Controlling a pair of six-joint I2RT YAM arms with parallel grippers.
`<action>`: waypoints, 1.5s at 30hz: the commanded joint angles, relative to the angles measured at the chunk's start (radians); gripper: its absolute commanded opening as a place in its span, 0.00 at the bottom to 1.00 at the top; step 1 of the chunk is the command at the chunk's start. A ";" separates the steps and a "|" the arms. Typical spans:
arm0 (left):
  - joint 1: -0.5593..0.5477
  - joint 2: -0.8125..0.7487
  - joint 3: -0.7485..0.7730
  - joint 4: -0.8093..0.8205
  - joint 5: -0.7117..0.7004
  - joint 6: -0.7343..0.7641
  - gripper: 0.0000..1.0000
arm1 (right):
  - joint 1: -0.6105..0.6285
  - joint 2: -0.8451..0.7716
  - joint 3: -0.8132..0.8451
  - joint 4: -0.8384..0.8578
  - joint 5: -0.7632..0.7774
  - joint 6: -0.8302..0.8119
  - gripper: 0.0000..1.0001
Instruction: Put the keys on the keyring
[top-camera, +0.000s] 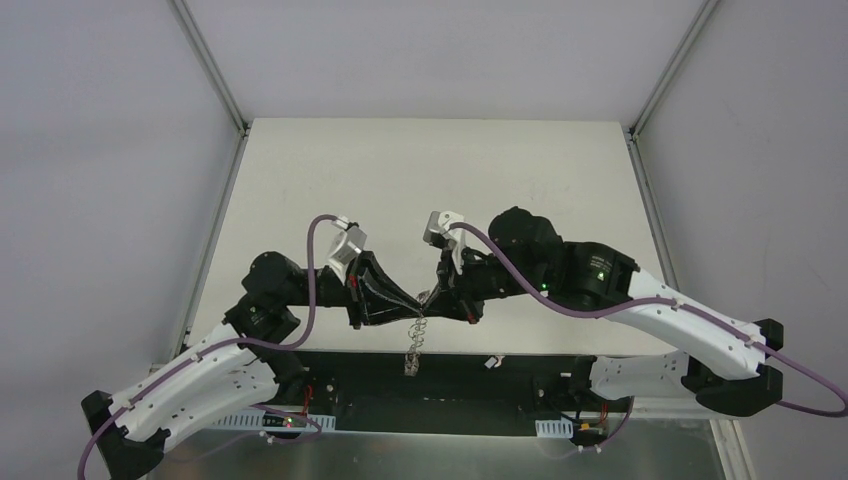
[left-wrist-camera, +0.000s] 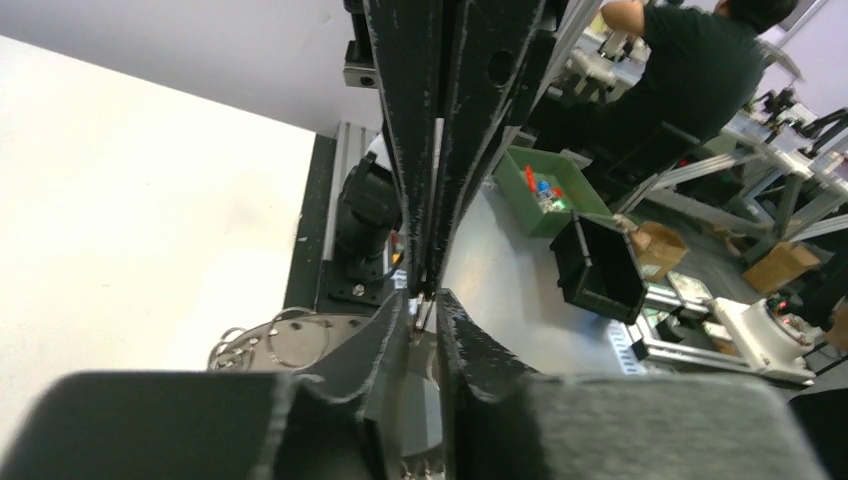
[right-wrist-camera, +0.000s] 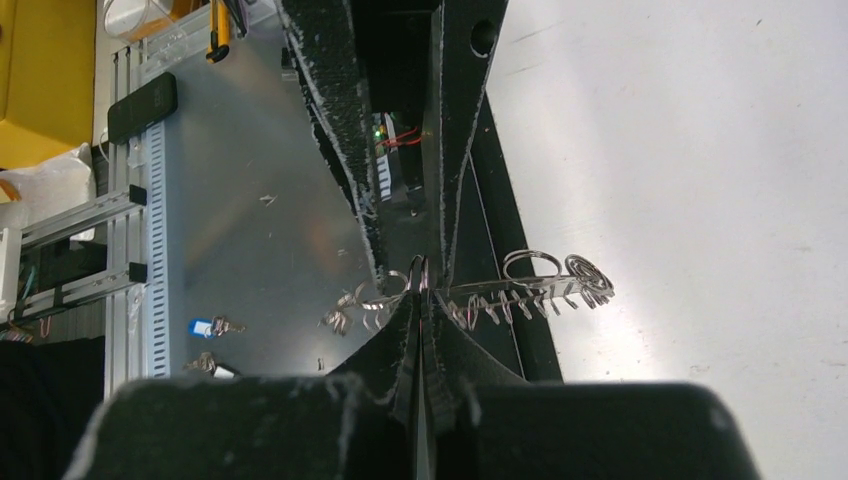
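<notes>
Right tool (right-wrist-camera: 420, 292): fingers pressed together, pinching one thin wire of the keyring (right-wrist-camera: 585, 280) at their tips, low in the centre of the right wrist view
Left tool (left-wrist-camera: 427, 302): fingers drawn close, only a narrow slit between them, with a silvery sliver in it; whether they grip it I cannot tell
Tools together: tip to tip in the lower centre of the top view, the left one reaching in from the left, the right one from the right, over the near part of the desk (top-camera: 420, 170)
Keyring: caught where the two tools meet; in the right wrist view it stretches sideways to the right of the tips, a row of thin wire loops ending in a few larger rings; in the top view it trails down the frame from the meeting point as a stiff metal strip with rings on it across the desk's near edge
Desk: pale and plain, filling the upper centre of the top view
Metal sheet (right-wrist-camera: 250, 200): dull grey, left of the tools in the right wrist view
Loose bits (right-wrist-camera: 205, 327): a small blue piece and a few stray rings on that sheet, lower left
Green bin (left-wrist-camera: 575, 185): right of centre in the left wrist view, small coloured items inside
Black box (left-wrist-camera: 600, 268): open-topped, just below the bin
Person (left-wrist-camera: 700, 60): in dark clothes, upper right of the left wrist view
</notes>
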 joint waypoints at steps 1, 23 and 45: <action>-0.009 0.024 0.055 -0.019 0.040 0.025 0.04 | -0.005 0.004 0.062 -0.014 -0.041 0.025 0.00; -0.008 -0.066 -0.005 0.066 -0.080 0.078 0.00 | -0.010 -0.158 -0.129 0.230 0.022 -0.005 0.42; -0.009 -0.142 -0.129 0.356 -0.185 -0.040 0.00 | 0.017 -0.274 -0.492 0.768 0.012 -0.254 0.45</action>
